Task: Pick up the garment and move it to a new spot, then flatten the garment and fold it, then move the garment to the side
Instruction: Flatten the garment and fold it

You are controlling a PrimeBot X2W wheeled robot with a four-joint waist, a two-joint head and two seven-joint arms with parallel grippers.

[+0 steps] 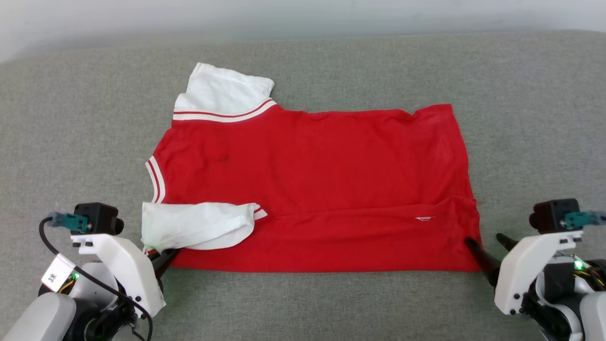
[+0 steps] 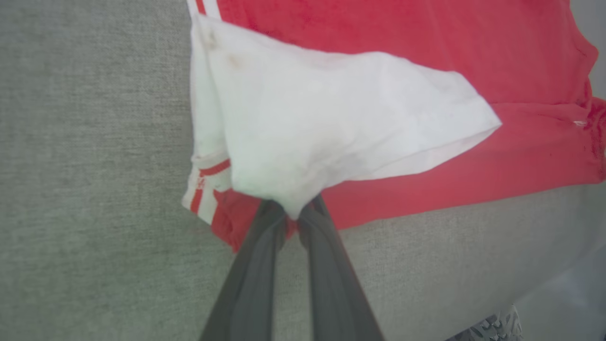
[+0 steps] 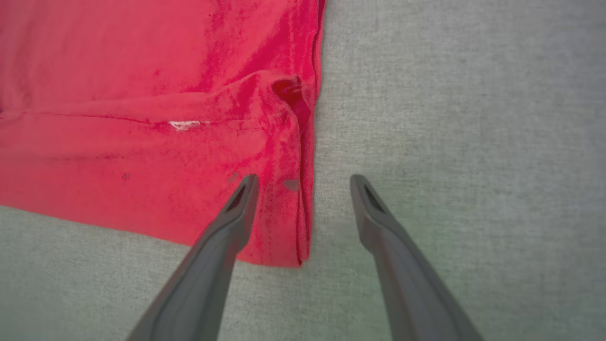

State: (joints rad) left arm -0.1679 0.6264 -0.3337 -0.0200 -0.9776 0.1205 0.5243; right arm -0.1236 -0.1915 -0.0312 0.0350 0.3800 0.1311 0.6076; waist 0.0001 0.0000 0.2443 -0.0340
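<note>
Garment (image 1: 312,189) lies flat; left gripper (image 2: 293,211) pinches its near-left corner, right gripper (image 3: 304,180) gapes astride the near-right corner, likely for folding.

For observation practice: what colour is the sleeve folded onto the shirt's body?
The sleeve is white, best seen in the left wrist view.

Head view: looked down from above over the whole garment (image 1: 312,189).
Wrist views: sat close at its near corners.
</note>
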